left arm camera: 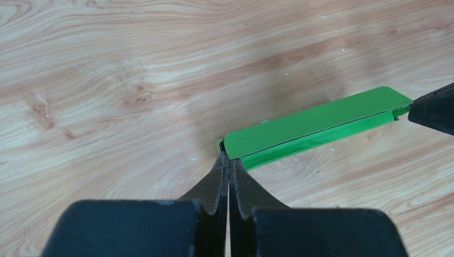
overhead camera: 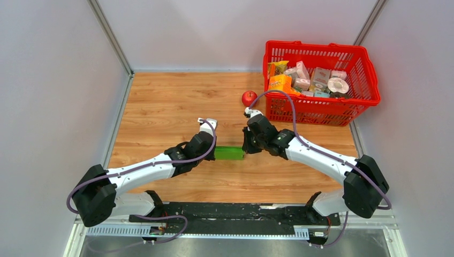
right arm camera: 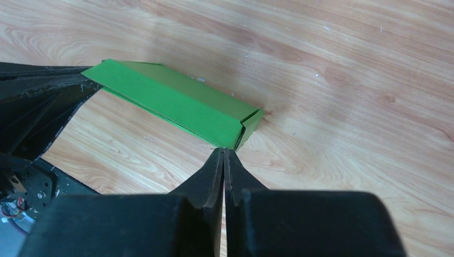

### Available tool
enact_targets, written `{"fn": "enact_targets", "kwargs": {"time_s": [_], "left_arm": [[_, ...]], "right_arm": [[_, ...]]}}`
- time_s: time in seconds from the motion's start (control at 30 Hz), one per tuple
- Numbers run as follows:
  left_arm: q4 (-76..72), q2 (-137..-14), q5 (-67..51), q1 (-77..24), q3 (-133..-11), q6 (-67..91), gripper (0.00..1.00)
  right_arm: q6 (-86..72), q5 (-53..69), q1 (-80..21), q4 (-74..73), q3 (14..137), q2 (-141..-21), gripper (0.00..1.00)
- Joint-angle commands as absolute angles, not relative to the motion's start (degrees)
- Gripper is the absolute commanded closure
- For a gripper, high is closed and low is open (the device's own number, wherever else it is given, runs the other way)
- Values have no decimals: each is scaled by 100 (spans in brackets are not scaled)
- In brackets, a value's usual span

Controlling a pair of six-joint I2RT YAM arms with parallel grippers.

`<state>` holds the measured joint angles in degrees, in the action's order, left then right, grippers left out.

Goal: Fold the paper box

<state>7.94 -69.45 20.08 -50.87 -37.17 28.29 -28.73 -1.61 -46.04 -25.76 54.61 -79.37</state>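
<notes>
The bright green paper box (overhead camera: 229,153) is held up above the wooden table between my two grippers as a long, narrow folded shape. My left gripper (overhead camera: 213,153) is shut, its tips touching the box's left end (left arm camera: 316,126); the tips meet at the corner in the left wrist view (left arm camera: 229,160). My right gripper (overhead camera: 245,149) is shut, its tips against the box's right end flap (right arm camera: 176,104), as the right wrist view (right arm camera: 223,152) shows.
A red apple (overhead camera: 249,98) sits behind the right gripper. A red basket (overhead camera: 321,115) with several printed packages stands at the back right. Grey walls close in the table on the left, back and right.
</notes>
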Motion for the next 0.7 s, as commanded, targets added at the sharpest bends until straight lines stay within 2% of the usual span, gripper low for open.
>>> {"fn": "enact_targets", "kwargs": {"time_s": [0.0, 0.4, 0.57, 0.6, 0.67], "left_arm": [[1608, -7040, 1854, -5124, -3630, 2874, 100], [1494, -6847, 1740, -5133, -3542, 2927, 99], [1521, -6969, 1784, -5133, -3595, 2927, 100], [1521, -6978, 1784, -5133, -3586, 2927, 100], [1529, -6987, 1819, -5133, -3560, 2936, 100]], "right_arm": [[-2707, -614, -4649, -2382, 5546, -8007, 99], [-2882, -229, -4684, -1776, 5107, -8165, 100], [-3154, -228, -4667, -2047, 5159, -7920, 100], [-3251, -272, -4667, -2144, 5185, -7832, 99], [-3488, -246, -4667, -2258, 5299, -7648, 90]]}}
